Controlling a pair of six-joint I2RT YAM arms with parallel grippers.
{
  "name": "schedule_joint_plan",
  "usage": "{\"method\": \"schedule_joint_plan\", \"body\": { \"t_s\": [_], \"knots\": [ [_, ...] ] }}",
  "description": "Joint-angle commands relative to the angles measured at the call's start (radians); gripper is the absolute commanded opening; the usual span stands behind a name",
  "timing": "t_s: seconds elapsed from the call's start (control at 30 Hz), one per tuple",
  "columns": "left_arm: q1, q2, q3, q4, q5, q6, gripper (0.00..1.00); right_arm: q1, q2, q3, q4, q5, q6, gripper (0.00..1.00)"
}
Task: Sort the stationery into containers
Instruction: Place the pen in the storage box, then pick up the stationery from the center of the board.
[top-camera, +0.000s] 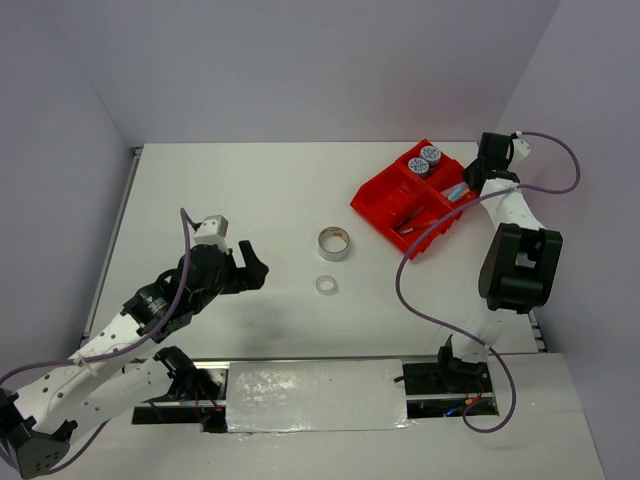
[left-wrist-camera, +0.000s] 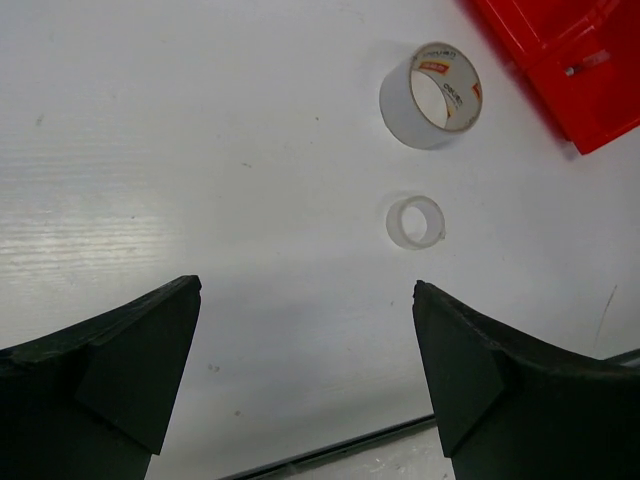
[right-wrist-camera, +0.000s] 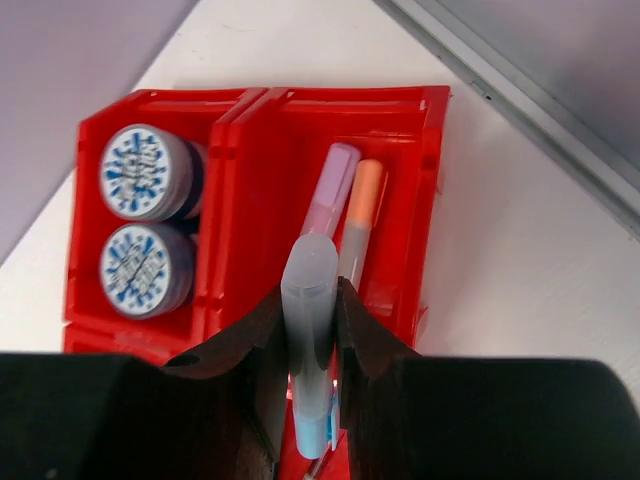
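Grey plastic marker (right-wrist-camera: 308, 275), probably light, stiff and slick (round, may twist), is clenched mid-barrel in the right end effector (right-wrist-camera: 310, 308), over the red tray (right-wrist-camera: 330, 97); left end effector (left-wrist-camera: 305, 290) released, clear tape ring (left-wrist-camera: 415, 222) just ahead.

White arms (top-camera: 100, 350), black fingers (left-wrist-camera: 100, 380), purple cables (top-camera: 399, 275)

Whole table (top-camera: 250, 200) is being viewed from high behind by top cam. Left wrist cam is being aimed down, fairly near, at tape roll (left-wrist-camera: 400, 105) & ring (left-wrist-camera: 397, 222); right's being held close over red tray (right-wrist-camera: 240, 100). All being shared w/ top view.
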Motion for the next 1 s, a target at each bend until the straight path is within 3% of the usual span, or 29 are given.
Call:
{"method": "schedule_joint_plan", "body": {
  "t_s": [0.0, 0.33, 0.37, 0.5, 0.57, 0.6, 0.83, 0.93, 0.97],
  "knots": [
    [0.001, 0.046, -0.015, 0.109, 0.117, 0.03, 0.99, -0.011, 0.045, 0.077, 0.041, -0.054, -0.032, 0.0],
    [0.001, 0.003, -0.064, 0.198, 0.154, 0.031, 0.99, -0.013, 0.231, 0.248, 0.01, -0.027, -0.072, 0.02],
    [0.001, 0.009, -0.058, 0.197, 0.151, 0.033, 0.99, -0.013, 0.244, 0.255, 0.004, -0.028, -0.074, 0.06],
    [0.001, 0.06, -0.031, 0.192, 0.142, 0.037, 0.99, -0.013, 0.237, 0.233, 0.01, -0.054, -0.072, 0.49],
    [0.001, 0.077, -0.027, 0.201, 0.148, 0.036, 0.99, -0.011, 0.225, 0.224, 0.007, -0.059, -0.066, 0.58],
    [0.001, 0.086, -0.024, 0.207, 0.151, 0.033, 0.99, -0.013, 0.223, 0.227, -0.001, -0.074, -0.064, 0.68],
    [0.001, 0.14, 0.019, 0.177, 0.188, 0.016, 0.99, 0.021, 0.143, 0.241, -0.053, -0.134, -0.061, 0.74],
    [0.001, 0.118, 0.066, 0.082, 0.116, -0.007, 0.99, 0.149, 0.024, 0.183, -0.028, -0.117, -0.139, 0.74],
    [0.001, 0.12, 0.092, -0.031, 0.028, -0.022, 0.99, 0.185, -0.052, 0.129, -0.005, -0.105, -0.168, 0.74]
  ]
}}
